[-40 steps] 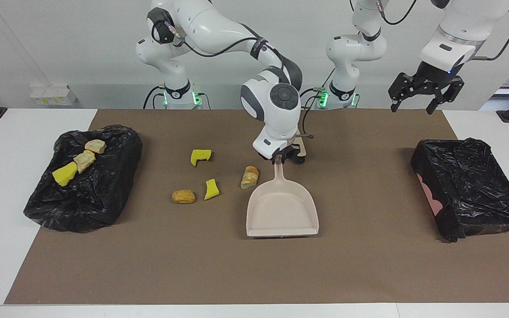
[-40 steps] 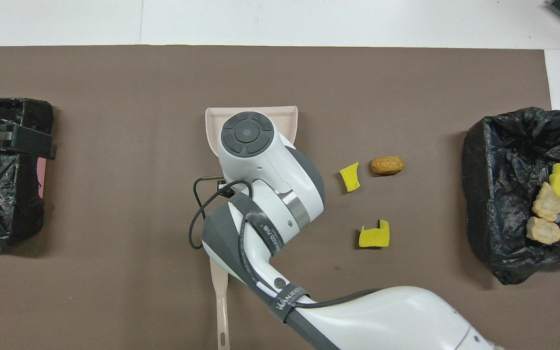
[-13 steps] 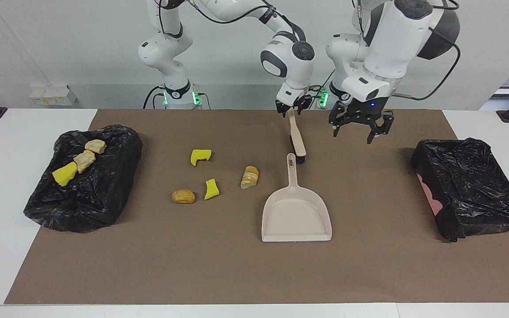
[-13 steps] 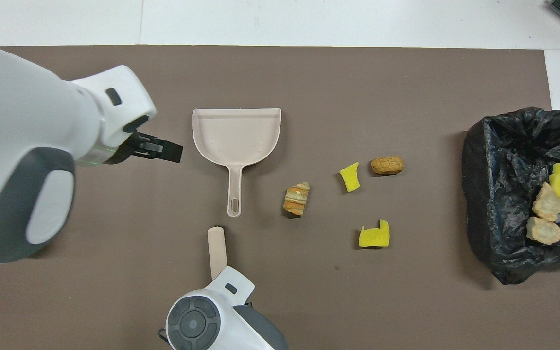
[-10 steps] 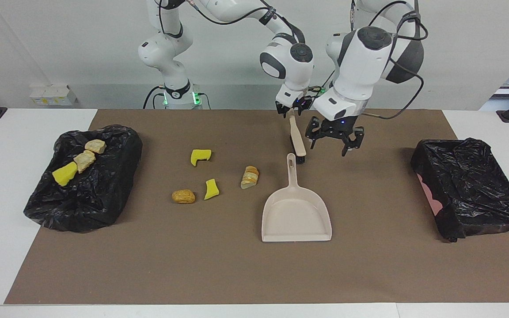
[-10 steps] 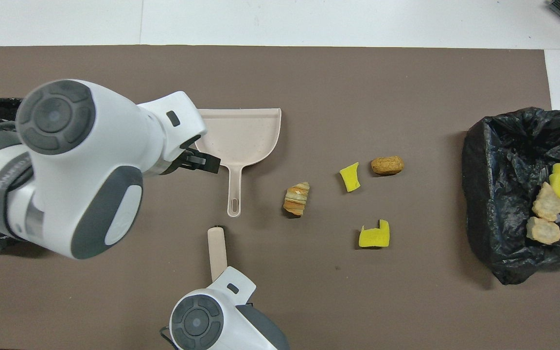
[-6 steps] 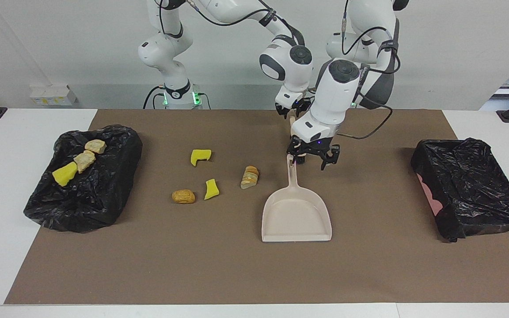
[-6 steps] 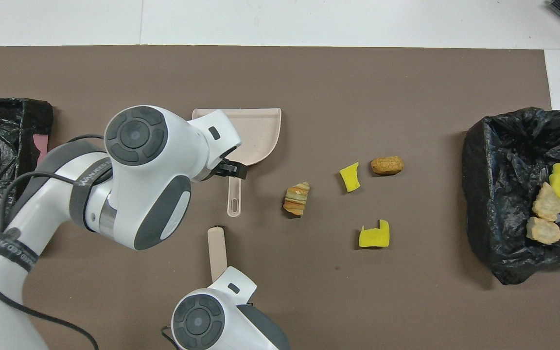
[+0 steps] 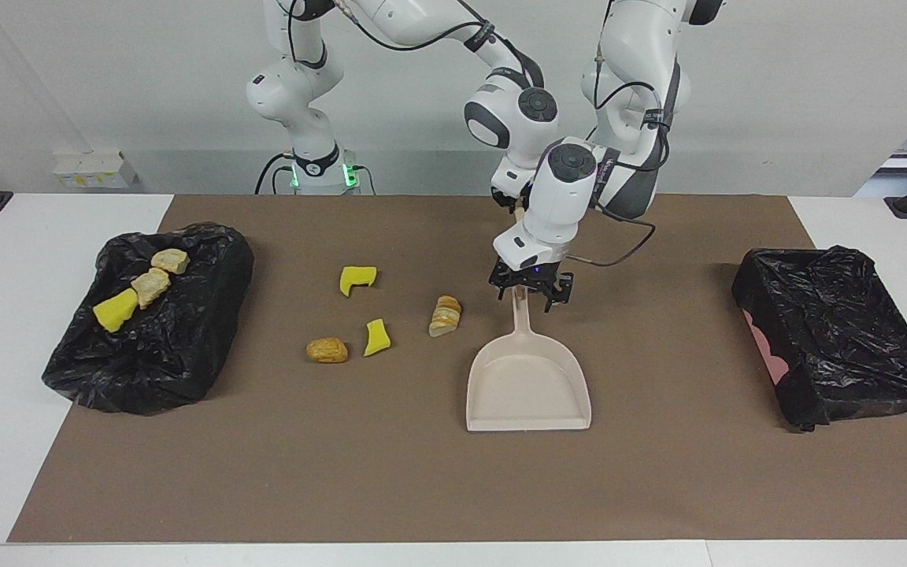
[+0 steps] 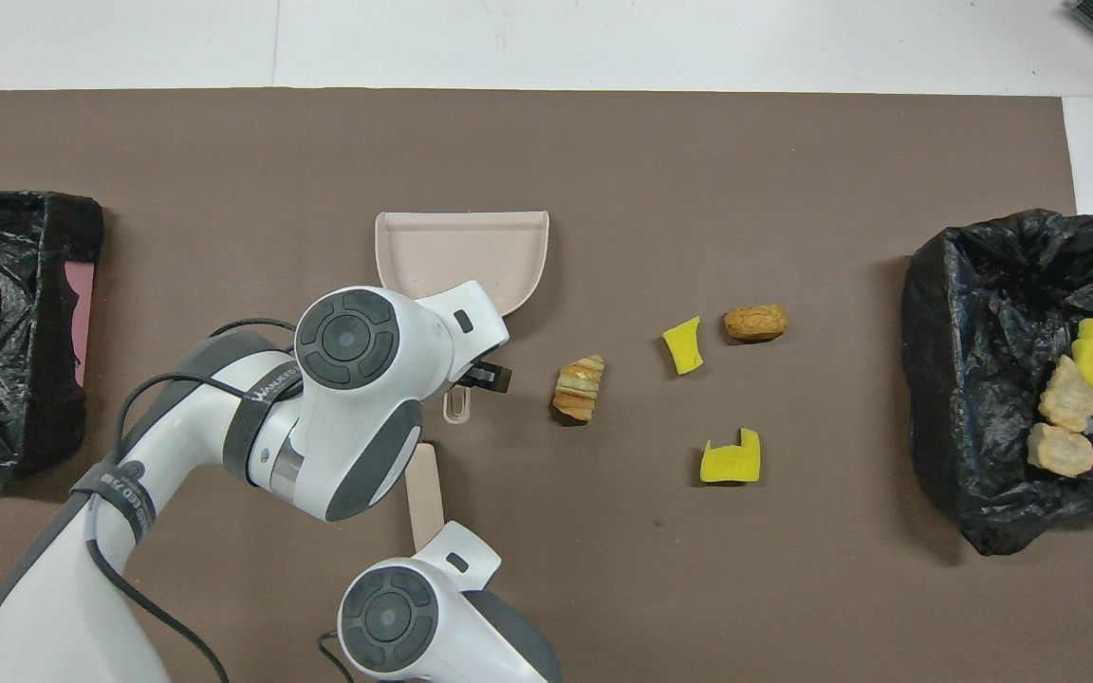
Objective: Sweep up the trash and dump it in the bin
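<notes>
Left gripper [image 9: 530, 293], moved in, is now hanging spread over dustpan [image 9: 528, 386] handle; right gripper is pinching brush [image 10: 424, 493]; we are readying the sweep.

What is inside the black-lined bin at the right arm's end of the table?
One yellow chunk and two tan bread pieces lie on the crumpled black liner. Anything beneath the liner's folds is hidden.
</notes>
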`<action>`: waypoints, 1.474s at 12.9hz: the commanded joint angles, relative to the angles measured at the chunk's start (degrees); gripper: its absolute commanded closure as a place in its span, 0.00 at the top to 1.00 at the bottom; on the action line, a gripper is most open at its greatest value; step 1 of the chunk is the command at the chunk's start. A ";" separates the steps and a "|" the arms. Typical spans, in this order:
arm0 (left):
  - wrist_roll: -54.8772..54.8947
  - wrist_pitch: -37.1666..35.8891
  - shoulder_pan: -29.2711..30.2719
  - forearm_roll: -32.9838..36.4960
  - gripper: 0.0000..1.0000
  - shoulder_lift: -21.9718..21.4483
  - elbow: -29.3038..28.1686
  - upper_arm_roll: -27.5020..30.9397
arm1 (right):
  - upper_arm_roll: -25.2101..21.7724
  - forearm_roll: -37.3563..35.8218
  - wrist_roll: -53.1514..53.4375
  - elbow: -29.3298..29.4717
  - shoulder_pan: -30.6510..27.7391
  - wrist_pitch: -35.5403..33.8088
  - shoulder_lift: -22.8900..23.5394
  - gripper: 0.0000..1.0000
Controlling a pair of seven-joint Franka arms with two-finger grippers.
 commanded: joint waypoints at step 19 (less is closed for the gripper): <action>6.35 0.92 2.64 0.76 0.00 -2.81 -1.13 1.43 | -0.23 -12.08 -0.36 -7.25 -24.85 -24.21 -16.24 0.00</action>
